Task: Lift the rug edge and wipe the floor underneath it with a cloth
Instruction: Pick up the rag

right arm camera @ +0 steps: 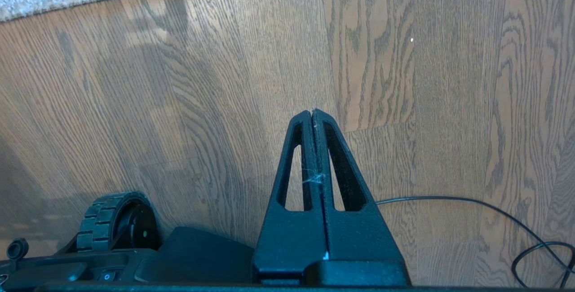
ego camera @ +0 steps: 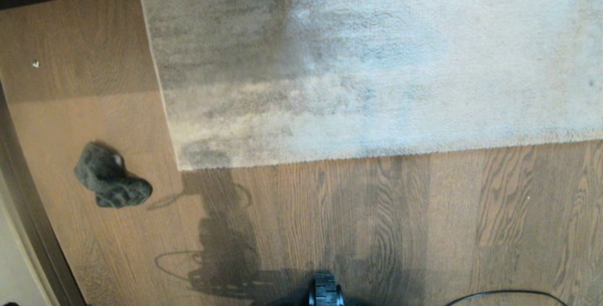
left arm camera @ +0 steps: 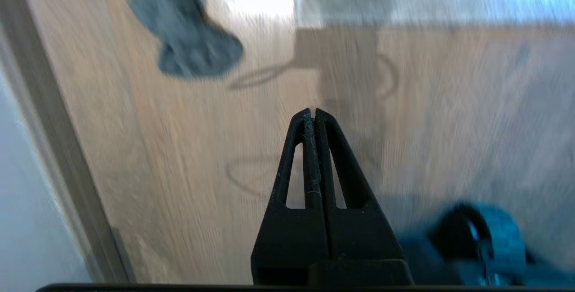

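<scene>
Currently the left claw (left arm camera: 313, 113) is clenched, its two black triangular fingers pressed tip to tip, grasping nothing, hanging above the brown wood-grain plank floor (left arm camera: 179, 157); a few pale fibres cling along the finger seam. Right claw (right arm camera: 313, 113) likewise clenched and empty, above the same floor (right arm camera: 426, 81), near the robot's ribbed black wheel (right arm camera: 105, 220) and a thin black cable (right arm camera: 471, 202). The small crumpled dark grey fabric cloth (ego camera: 110, 181) lies on the floor (ego camera: 353, 212), left of the rug corner and apart from it, ahead of the left claw in the wrist view (left arm camera: 188, 31). The straight border and square corner of the pale grey mottled short-pile rug edge (ego camera: 181, 167) lie flat on the planks. No readable writing or labels visible.
</scene>
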